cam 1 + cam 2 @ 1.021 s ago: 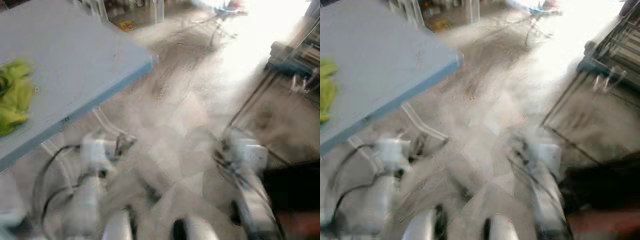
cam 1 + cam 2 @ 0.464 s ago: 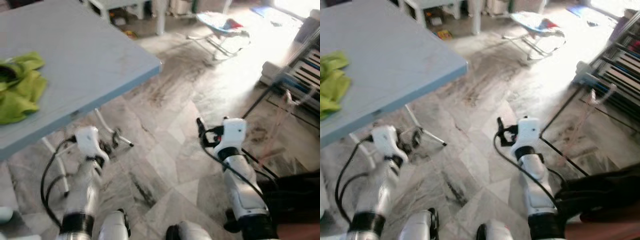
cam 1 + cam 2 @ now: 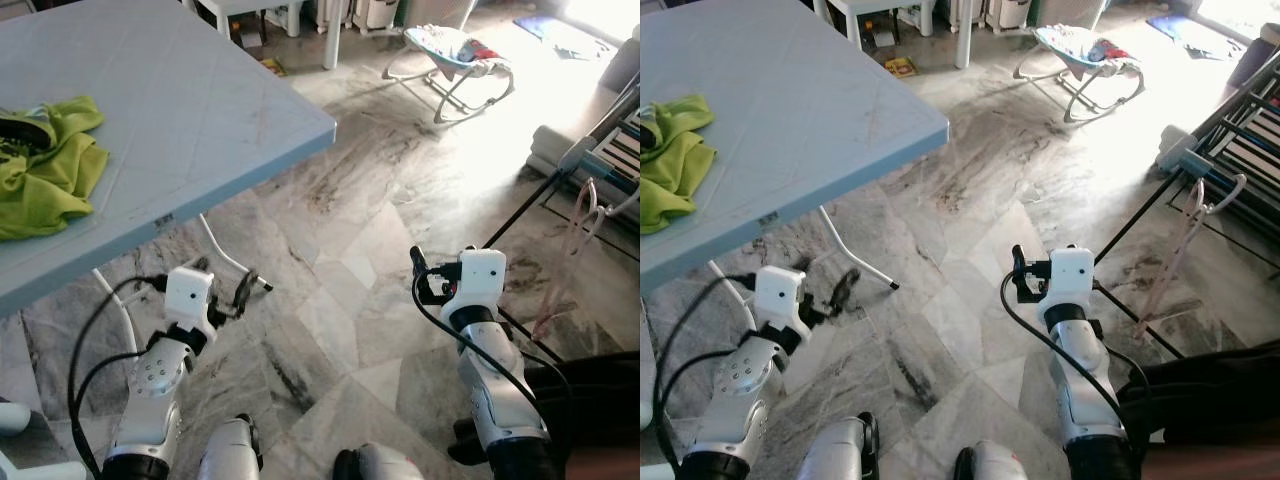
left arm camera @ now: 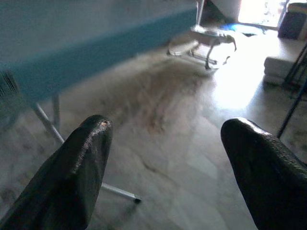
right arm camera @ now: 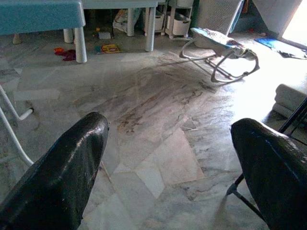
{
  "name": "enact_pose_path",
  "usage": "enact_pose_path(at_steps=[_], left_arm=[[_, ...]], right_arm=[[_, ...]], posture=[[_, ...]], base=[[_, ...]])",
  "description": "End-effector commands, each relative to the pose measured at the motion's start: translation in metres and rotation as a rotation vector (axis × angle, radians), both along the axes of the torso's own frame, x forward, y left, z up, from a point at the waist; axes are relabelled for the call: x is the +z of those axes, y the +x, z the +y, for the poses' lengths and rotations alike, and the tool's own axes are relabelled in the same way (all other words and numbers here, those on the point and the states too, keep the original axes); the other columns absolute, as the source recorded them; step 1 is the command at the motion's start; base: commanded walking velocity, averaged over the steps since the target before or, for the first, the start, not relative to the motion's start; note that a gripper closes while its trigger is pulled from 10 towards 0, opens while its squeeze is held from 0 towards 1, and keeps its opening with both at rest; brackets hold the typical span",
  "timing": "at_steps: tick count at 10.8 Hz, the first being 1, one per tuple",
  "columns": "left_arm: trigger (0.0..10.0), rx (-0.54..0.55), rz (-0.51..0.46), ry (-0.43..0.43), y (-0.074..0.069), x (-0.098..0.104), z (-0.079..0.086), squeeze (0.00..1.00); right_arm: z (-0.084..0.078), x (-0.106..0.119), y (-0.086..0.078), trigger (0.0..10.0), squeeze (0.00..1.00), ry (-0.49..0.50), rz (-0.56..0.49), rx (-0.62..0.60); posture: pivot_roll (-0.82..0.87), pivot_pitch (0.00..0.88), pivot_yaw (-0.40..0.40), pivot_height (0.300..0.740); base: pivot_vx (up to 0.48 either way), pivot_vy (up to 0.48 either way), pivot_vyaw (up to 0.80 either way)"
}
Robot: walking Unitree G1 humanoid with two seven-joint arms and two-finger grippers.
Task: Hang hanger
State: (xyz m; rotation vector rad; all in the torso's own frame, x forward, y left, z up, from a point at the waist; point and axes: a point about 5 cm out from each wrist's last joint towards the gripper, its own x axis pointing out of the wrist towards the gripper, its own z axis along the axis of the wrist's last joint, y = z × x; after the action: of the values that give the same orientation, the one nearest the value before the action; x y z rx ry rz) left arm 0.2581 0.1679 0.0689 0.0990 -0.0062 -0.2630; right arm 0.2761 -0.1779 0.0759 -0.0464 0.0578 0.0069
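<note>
Head views: both silver arms reach forward, low over the grey marble floor point(image 3: 340, 250). The left tool point(image 3: 243, 290) hangs beside the light-blue worktop's point(image 3: 200, 110) white leg, the right tool point(image 3: 1020, 272) well apart from it, toward the drying rack point(image 3: 1240, 140). A pink hanger point(image 3: 1185, 240) hangs on that rack. A green cloth point(image 3: 45, 165) lies on the worktop; a baby bouncer point(image 3: 1080, 55) stands beyond.

Left wrist view: the left tool's fingers point(image 4: 72, 177) are spread, holding nothing, the worktop's edge ahead.

Right wrist view: the right tool's fingers point(image 5: 57, 172) are likewise apart; the bouncer lies ahead.

Grey marble floor point(image 3: 350, 240); blue table point(image 3: 180, 110), sunlit baby bouncer point(image 3: 455, 55)
</note>
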Motion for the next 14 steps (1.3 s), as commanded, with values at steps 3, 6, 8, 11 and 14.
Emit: enact_pose_path(at_steps=[3, 6, 8, 11, 14], left_arm=[[10.0, 0.210, 0.018, -0.012, -0.041, -0.006, 0.019, 0.00], [10.0, 0.202, -0.056, -0.039, -0.034, 0.021, 0.010, 0.00], [10.0, 0.150, -0.009, -0.077, -0.037, 0.013, 0.002, 0.00], [10.0, 0.183, -0.019, -0.056, -0.040, 0.016, -0.001, 0.00], [10.0, 0.174, -0.021, 0.018, -0.035, 0.015, -0.004, 0.00]], right_arm=[[-0.017, -0.007, -0.024, 10.0, 0.00, -0.006, 0.008, -0.049], [-0.017, -0.008, -0.030, 10.0, 0.00, -0.021, 0.011, -0.034], [-0.017, -0.005, -0.028, 10.0, 0.00, -0.020, 0.001, -0.042], [-0.014, -0.003, -0.028, 10.0, 0.00, 0.015, -0.005, -0.035], [-0.004, 0.006, -0.017, 10.0, 0.00, 0.003, -0.051, 0.003]], posture=[[0.03, 0.138, -0.053, 0.740], [0.03, 0.149, -0.049, 0.740], [0.02, 0.153, -0.049, 0.740], [0.03, 0.145, -0.052, 0.740], [0.03, 0.121, -0.026, 0.740]], base=[[0.000, 0.000, 0.00], [0.000, 0.000, 0.00], [0.000, 0.000, 0.00], [0.000, 0.000, 0.00], [0.000, 0.000, 0.80]])
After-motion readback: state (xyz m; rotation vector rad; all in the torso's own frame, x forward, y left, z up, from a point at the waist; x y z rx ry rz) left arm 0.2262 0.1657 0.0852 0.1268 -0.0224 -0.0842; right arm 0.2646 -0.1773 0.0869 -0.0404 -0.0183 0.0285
